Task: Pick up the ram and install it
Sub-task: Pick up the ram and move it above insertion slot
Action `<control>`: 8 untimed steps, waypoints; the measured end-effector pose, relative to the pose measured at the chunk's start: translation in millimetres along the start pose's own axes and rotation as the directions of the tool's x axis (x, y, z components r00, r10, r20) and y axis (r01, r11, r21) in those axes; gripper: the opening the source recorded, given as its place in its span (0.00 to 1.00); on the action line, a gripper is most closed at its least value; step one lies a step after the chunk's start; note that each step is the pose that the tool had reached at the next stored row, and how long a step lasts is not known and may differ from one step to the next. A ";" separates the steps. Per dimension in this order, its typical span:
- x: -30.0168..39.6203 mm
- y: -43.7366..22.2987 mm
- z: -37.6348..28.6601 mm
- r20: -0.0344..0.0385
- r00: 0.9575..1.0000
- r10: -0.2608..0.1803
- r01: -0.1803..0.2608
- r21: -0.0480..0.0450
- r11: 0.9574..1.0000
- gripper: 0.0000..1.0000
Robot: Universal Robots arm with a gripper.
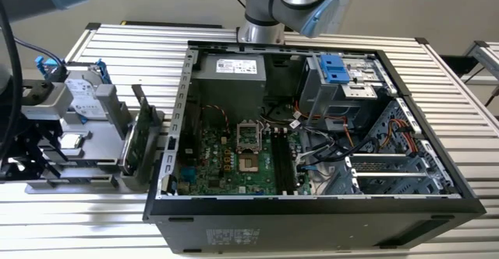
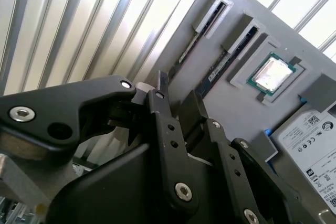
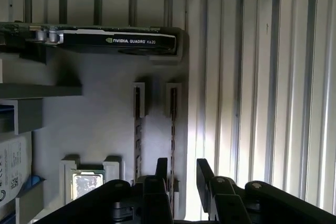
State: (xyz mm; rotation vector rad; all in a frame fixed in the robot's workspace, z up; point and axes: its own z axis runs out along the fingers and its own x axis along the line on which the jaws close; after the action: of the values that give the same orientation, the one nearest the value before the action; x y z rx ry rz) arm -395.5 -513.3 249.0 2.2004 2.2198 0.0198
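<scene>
Two ram sticks stand on edge in slots of a grey parts holder (image 3: 105, 124). In the first wrist view they are the thin strips ram (image 3: 172, 129) and second ram (image 3: 137, 129); in the second wrist view they are ram (image 2: 231, 56) and second ram (image 2: 205, 24). My gripper (image 3: 182, 174) is open over their near ends. The first stick runs into the gap between the fingers, close to one finger (image 3: 161, 171). Whether a finger touches it I cannot tell. In the second wrist view the gripper (image 2: 176, 95) holds nothing.
On the holder (image 1: 86, 180) lie a processor chip (image 2: 272, 73), a hard drive (image 2: 310, 135) and a graphics card (image 3: 115, 39) on edge. The open computer case (image 1: 312, 203) sits beside it on a slatted metal table (image 1: 132, 42), motherboard (image 1: 226, 159) exposed.
</scene>
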 end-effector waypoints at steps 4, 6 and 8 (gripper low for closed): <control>0.0 -0.1 2.9 0.000 1.000 -0.007 0.007 0.000 1.000 1.00; 0.0 -0.1 4.3 0.000 1.000 -0.009 0.009 0.000 1.000 1.00; 0.0 -0.1 5.7 0.000 1.000 -0.011 0.011 0.000 1.000 1.00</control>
State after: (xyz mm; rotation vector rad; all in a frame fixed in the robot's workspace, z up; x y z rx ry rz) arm -395.5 -513.3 243.3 2.1885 2.2314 0.0200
